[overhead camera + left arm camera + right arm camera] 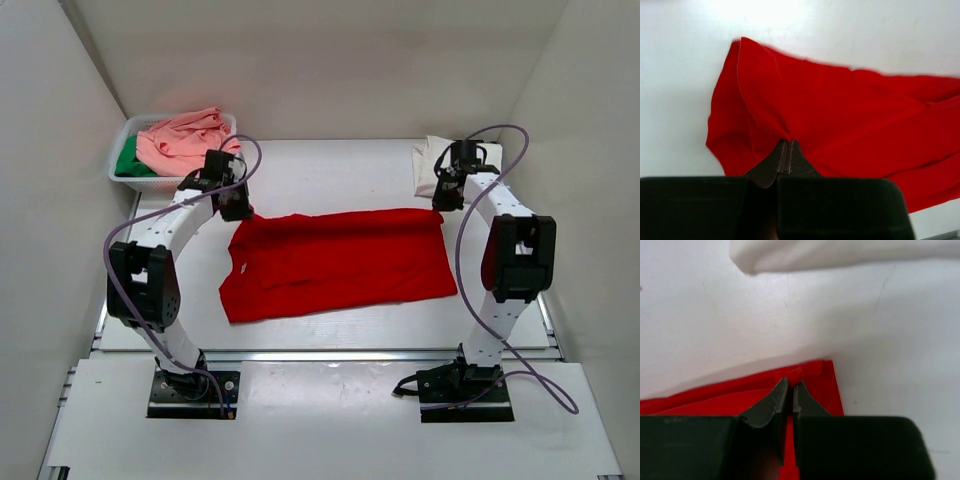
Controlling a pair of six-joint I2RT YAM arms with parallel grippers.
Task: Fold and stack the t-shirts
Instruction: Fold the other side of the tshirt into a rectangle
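At centre of table [330,170]: centre t-shirt [335,262], lying flat. At far-left corner: basket [117,158], inside it left-hand t-shirt [128,162] and right-hand t-shirt [185,140], touching. At far-right corner: corner t-shirt [428,160]. On centre t-shirt's far corners: left gripper [243,213], right gripper [445,205].

Pinches a raised fold of the red t-shirt [850,115] at lower centre with the left gripper [788,150], jaws pressed together. Spreads rightward to the frame's edge over the white table [680,75], left edge doubled over.

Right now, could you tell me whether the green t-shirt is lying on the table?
No, the green t-shirt lies inside the basket.
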